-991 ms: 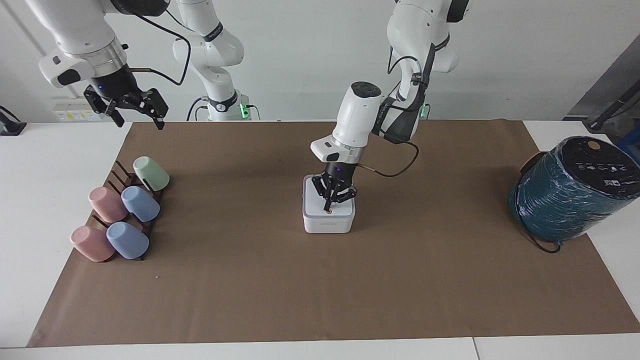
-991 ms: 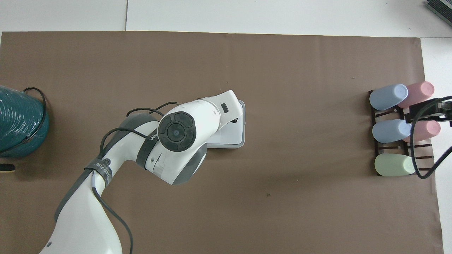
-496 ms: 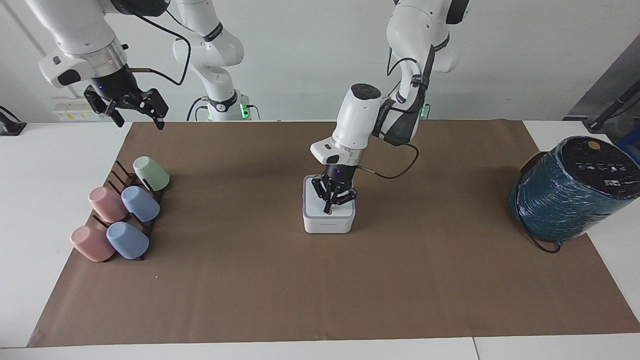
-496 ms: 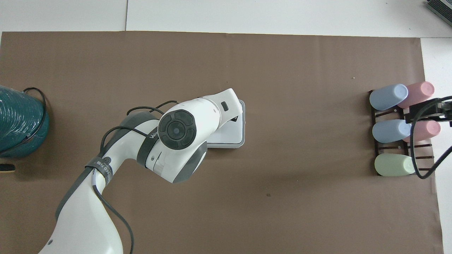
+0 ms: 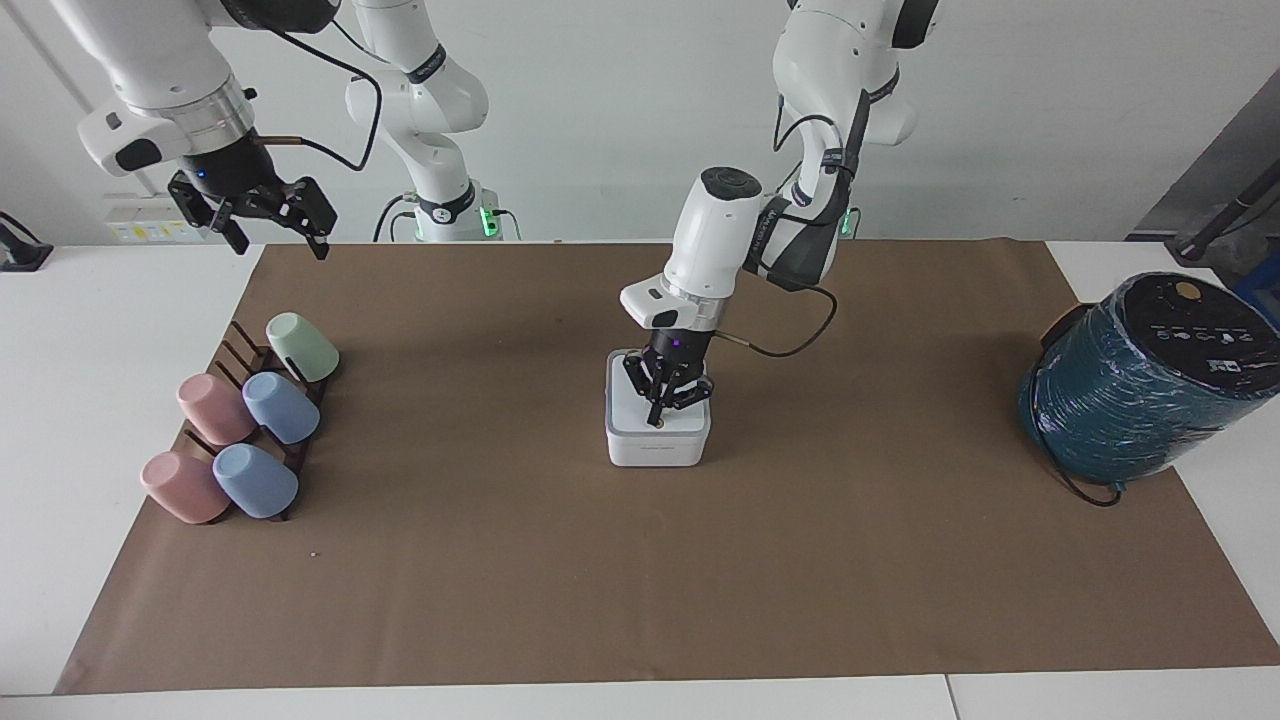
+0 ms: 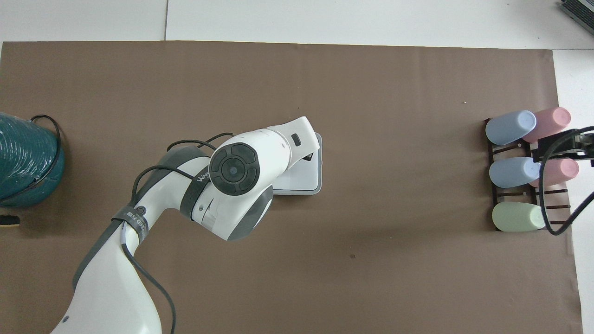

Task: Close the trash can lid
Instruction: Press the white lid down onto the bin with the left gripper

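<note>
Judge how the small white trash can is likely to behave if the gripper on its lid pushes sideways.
The trash can looks like small hollow plastic, so probably light and apt to slide on the smooth brown paper. Its squat cube shape with a flat base suggests it would skid rather than tip. The left gripper touches the lid near its front edge, so an off-centre push might twist it.

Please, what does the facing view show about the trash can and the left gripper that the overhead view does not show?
Only the facing view shows the left gripper with its tips down on the lid, and the front wall of the trash can. Only the overhead view shows the left arm covering most of the lid. Both show the lid lying flat on the can, the rack of cups toward the right arm's end, and the right gripper waiting above that end.
</note>
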Available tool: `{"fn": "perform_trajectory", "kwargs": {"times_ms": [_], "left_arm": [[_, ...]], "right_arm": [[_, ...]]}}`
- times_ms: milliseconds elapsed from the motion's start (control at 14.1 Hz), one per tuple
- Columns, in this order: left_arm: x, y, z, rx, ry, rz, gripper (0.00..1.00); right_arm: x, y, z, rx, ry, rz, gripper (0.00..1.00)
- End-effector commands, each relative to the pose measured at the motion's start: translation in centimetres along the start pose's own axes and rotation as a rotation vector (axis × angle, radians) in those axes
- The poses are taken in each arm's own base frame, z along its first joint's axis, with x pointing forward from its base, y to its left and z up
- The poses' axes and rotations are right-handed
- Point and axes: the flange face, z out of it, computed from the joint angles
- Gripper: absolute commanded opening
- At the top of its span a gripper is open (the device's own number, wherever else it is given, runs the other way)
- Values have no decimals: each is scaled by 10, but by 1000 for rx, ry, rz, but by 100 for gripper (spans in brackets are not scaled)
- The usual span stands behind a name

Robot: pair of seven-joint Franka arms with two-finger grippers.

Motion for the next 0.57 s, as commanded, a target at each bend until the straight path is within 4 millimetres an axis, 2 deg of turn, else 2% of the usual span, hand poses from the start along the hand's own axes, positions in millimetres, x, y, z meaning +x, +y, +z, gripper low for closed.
{"fn": "perform_trajectory", "kwargs": {"times_ms": [0,212,496], "left_arm": [[-11,-8,19,36,-90,3,0],[-7,-12,-3,43,-100,-2,0],[-3,-10,-51,48,-110,-1,0]], "right_arm": [[-8,0,0,-5,1,-15,100],[-8,0,0,-5,1,-15,100],[-8,0,0,-5,1,-15,100]]}}
